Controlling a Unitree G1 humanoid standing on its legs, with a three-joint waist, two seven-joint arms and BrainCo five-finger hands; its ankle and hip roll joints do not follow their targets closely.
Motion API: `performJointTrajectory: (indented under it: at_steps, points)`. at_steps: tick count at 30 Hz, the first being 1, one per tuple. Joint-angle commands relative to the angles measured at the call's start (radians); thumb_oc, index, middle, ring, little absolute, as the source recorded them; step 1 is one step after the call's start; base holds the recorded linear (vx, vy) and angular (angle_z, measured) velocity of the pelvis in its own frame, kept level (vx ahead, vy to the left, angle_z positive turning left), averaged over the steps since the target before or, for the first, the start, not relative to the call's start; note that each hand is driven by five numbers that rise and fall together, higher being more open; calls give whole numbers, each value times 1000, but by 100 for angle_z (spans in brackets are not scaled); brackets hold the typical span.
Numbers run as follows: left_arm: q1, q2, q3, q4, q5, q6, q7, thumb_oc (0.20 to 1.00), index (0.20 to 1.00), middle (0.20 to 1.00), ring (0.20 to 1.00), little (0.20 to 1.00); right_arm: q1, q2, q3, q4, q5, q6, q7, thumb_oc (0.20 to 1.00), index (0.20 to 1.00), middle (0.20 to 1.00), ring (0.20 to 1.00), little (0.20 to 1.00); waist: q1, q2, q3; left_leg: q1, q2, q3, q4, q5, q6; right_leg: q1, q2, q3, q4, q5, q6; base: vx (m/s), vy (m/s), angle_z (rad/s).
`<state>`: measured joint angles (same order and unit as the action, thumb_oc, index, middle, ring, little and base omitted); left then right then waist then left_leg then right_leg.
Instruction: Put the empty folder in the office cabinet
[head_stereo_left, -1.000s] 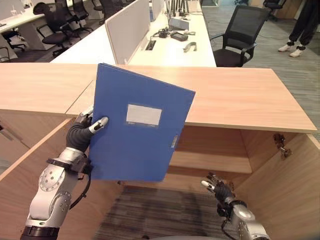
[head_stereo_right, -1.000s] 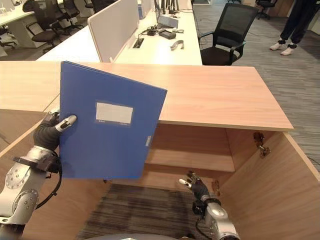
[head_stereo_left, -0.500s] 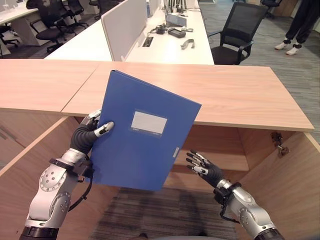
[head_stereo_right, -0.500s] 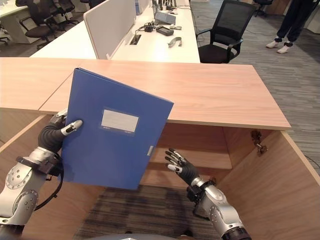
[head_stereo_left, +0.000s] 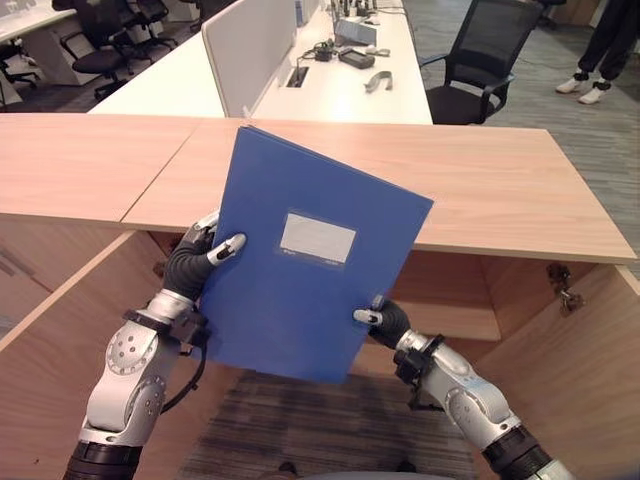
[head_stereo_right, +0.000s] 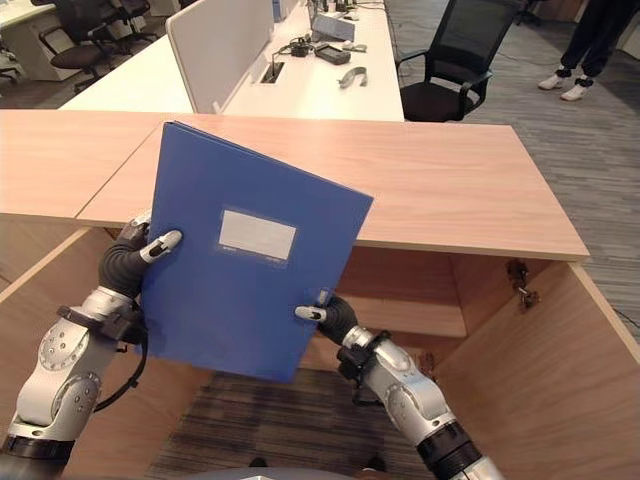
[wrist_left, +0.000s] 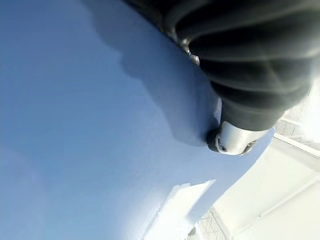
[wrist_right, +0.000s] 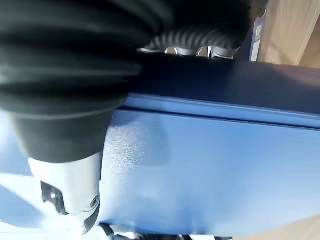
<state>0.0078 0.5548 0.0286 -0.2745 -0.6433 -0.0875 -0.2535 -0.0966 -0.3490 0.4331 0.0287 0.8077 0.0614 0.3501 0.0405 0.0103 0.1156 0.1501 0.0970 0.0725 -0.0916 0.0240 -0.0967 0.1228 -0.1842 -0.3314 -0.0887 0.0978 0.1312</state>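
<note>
- Light wooden office cabinet (head_stereo_left: 500, 190): its flat top spans the middle of the frame; below it the open interior shows a shelf, with the opened doors angling out at lower left and lower right.
- Flat blue rectangular folder with a pale label (head_stereo_left: 315, 255): held up at frame centre, in front of the cabinet's top edge and open interior, tilted so its upper left corner is highest. It hides the middle of the cabinet opening.
- Left hand (head_stereo_left: 195, 265): comes up from the lower left, arm bent, clamped on the folder's left edge; thumb lies on the front face, fingers wrap behind.
- Right hand (head_stereo_left: 385, 320): comes up from the lower right, open around the folder's lower right edge, thumb on the front face.
- Left wrist view: the dark ribbed cover and silver thumb tip (wrist_left: 232, 140) press flat on the blue face, with the pale label's corner nearby; the eye views do not give this contact so closely.
- Right wrist view: the folder's edge runs between the thumb (wrist_right: 70, 192) on one side and fingers (wrist_right: 190, 50) on the other, the grip not yet closed.
- White office desks with a grey divider panel (head_stereo_left: 250, 55) stand beyond the cabinet, upper left.
- Black mesh office chair (head_stereo_left: 480, 60), upper right.
- A person's legs in dark trousers and white shoes (head_stereo_left: 600, 60), far upper right corner.
</note>
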Motion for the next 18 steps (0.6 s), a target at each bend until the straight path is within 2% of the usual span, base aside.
performJointTrajectory:
  at_steps: [1, 7, 8, 9, 18]
  points:
    - [-117, 5, -55, -47, 28, -54, 12, 200, 200, 200, 200, 200, -90, 66, 61, -114, 43, -32, 10, 1000, 1000, 1000, 1000, 1000, -6, -18, 2, 36, 21, 50, 4, -70, -14, 32, -14, 37, 18, -88, 36, 0, 0, 0]
    - [-124, -19, -104, -43, 36, -46, 14, 200, 200, 200, 200, 200, -107, 86, 71, -105, 41, -40, -14, 1000, 1000, 1000, 1000, 1000, -6, -19, 2, 35, 22, 51, 4, -72, -14, 34, -15, 37, 15, -87, 37, 0, 0, 0]
    - [-121, -22, -106, -48, 34, -44, 15, 200, 200, 200, 200, 200, -112, 91, 66, -100, 41, -43, -20, 351, 351, 351, 351, 351, -5, -19, 2, 34, 23, 52, 4, -72, -14, 33, -15, 37, 14, -87, 37, 0, 0, 0]
    - [-120, -28, -108, -46, 29, -43, 15, 200, 200, 200, 200, 200, -113, 95, 64, -95, 46, -45, -28, 200, 200, 200, 200, 200, -4, -20, 2, 34, 23, 53, 4, -71, -14, 34, -15, 35, 14, -87, 37, 0, 0, 0]
    - [-109, -40, -95, -37, 27, -44, 18, 200, 200, 200, 200, 200, -87, 91, 46, -100, 58, -39, -22, 200, 200, 200, 200, 200, -6, -17, 0, 33, 24, 50, 4, -70, -15, 38, -11, 35, 14, -92, 34, 0, 0, 0]
